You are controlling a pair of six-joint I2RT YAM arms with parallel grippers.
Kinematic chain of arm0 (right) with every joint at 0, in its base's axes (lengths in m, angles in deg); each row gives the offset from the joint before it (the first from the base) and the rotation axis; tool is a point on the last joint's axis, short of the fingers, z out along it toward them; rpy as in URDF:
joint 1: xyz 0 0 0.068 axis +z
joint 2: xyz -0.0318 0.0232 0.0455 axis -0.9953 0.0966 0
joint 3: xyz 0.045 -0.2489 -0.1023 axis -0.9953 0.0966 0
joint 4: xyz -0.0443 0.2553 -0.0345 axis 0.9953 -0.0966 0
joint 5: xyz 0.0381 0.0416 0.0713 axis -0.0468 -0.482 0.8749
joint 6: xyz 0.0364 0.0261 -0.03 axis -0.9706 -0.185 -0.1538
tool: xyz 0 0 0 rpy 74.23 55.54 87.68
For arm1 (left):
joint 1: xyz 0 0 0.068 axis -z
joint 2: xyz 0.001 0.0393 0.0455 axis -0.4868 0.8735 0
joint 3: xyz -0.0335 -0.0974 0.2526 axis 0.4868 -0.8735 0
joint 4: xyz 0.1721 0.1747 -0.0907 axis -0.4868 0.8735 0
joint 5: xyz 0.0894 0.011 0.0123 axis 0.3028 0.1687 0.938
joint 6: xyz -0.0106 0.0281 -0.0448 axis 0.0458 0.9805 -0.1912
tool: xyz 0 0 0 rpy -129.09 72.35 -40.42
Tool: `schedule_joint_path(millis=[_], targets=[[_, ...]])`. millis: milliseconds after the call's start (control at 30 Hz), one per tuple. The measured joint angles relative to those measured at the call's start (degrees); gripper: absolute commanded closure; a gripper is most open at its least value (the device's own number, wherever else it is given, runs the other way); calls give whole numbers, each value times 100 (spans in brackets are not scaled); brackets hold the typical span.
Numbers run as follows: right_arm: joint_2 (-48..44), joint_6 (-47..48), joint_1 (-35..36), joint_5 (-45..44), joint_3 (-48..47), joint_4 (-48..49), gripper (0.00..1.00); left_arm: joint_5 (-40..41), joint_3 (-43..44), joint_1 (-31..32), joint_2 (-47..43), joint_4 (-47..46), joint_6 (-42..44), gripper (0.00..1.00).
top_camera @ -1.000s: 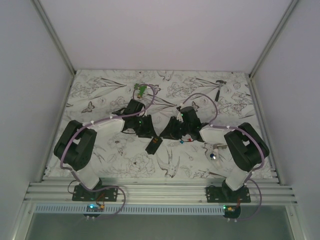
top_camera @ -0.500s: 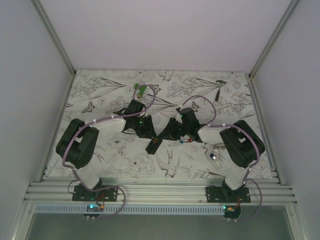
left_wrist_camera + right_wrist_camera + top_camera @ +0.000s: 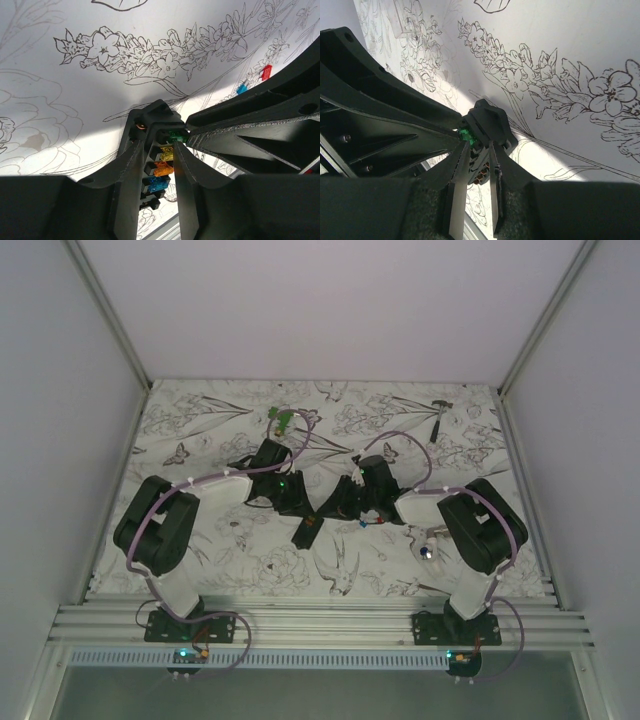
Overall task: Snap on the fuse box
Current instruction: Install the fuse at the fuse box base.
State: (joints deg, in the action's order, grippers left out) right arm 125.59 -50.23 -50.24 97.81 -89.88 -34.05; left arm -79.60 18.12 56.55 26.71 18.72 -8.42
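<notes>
The fuse box [image 3: 305, 531] is a small black block lying on the flowered cloth between my two grippers. In the left wrist view its open top [image 3: 161, 167] shows green, yellow, orange and blue fuses in a row. My left gripper [image 3: 157, 147] has its fingers close together on either side of that row, tips against the box. My right gripper [image 3: 479, 150] is closed narrowly on the same far end of the box [image 3: 490, 122], beside the green fuse. From above, the left gripper [image 3: 290, 502] and the right gripper [image 3: 338, 508] meet over the box's far end.
Tiny loose red [image 3: 267, 71] and blue [image 3: 242, 88] pieces lie just right of the grippers. A white-silver thing with a blue dot [image 3: 427, 546] sits by the right arm. A green part [image 3: 284, 420] and a small hammer-like tool [image 3: 438, 415] lie at the back.
Both arms' elbows have drawn slightly inward. The grippers stay on the fuse box.
</notes>
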Motion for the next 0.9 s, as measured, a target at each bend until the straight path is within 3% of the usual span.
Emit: schedule_joint_path(millis=[333,733,900], targets=[[0,514,79,-227,-367,-595,86,-72,55,4,68,-35,-4,72],[-2,1331,278,-529,-824,-1346,88,-118,61,0,90,-35,-9,77],[-17,1626,415,-817,-997,-1672,94,-122,59,0,94,-35,-17,79]])
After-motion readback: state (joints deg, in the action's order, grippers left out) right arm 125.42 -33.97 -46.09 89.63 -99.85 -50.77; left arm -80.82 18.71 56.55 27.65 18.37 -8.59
